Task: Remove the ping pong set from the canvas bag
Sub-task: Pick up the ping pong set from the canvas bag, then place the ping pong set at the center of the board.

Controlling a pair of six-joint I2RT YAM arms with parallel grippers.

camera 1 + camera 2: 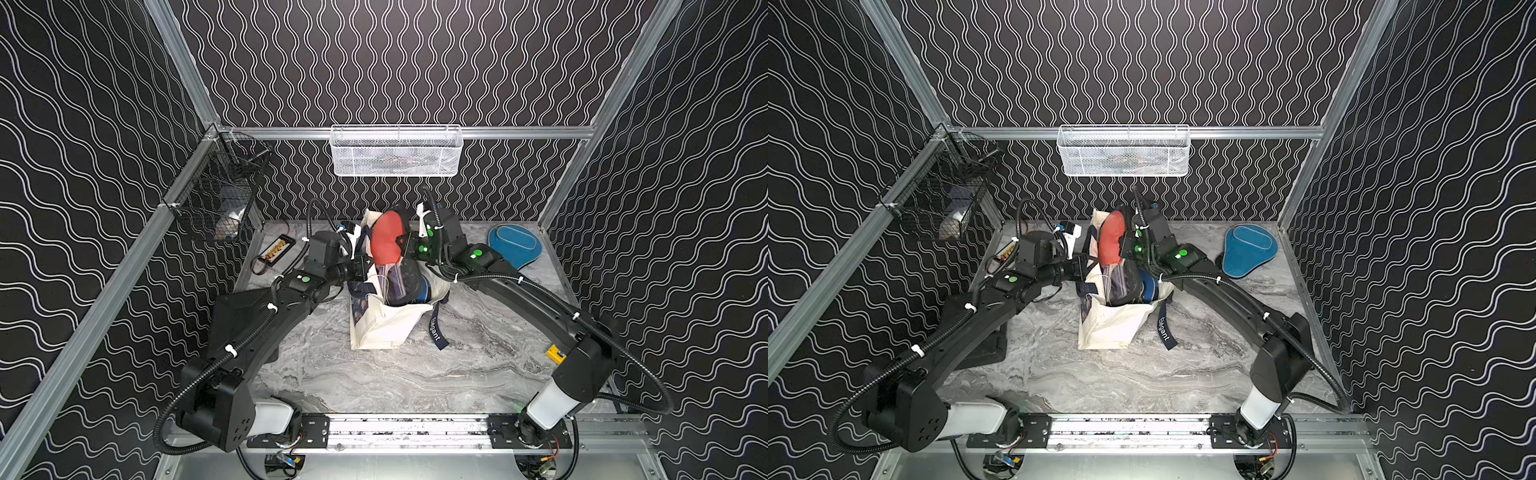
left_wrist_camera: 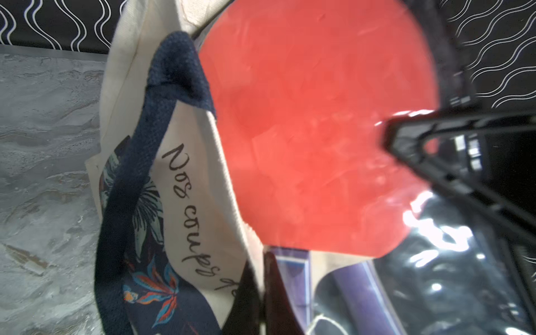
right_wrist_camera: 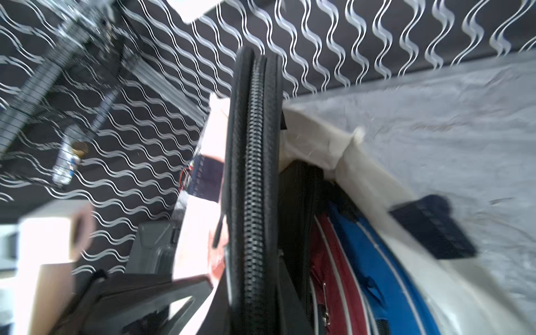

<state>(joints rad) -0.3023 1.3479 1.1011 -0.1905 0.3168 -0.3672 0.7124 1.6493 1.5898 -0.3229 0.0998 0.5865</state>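
On the table (image 1: pixel 374 382), centre, the slumped bag (image 1: pixel 380 328) holds most of the set; a teal cover (image 1: pixel 515 247) lies well apart on the right arm's side, already out. The right gripper (image 1: pixel 402 245) is clamped on the zip edge of a clear pouch (image 1: pixel 384 245) showing a red paddle, which stands partly out of the bag's mouth. The left gripper (image 1: pixel 362 266) is closed at the rim, apparently pinching canvas. A second pouch (image 1: pixel 399 286), a blue cover (image 1: pixel 424 286) and a maroon cover (image 3: pixel 327 261) sit packed beside it. Risks: the edge-only pinch may let the slick pouch pivot or slip. Friction against packed neighbours may drag them or the bag upward if the rim hold gives. A loose strap (image 1: pixel 436 332) could snag. Legible: "Elegant" in white on that strap; script on the canvas (image 2: pixel 185 208) beginning "Nos coup…", the rest cut off. No brand is readable on the pouch.
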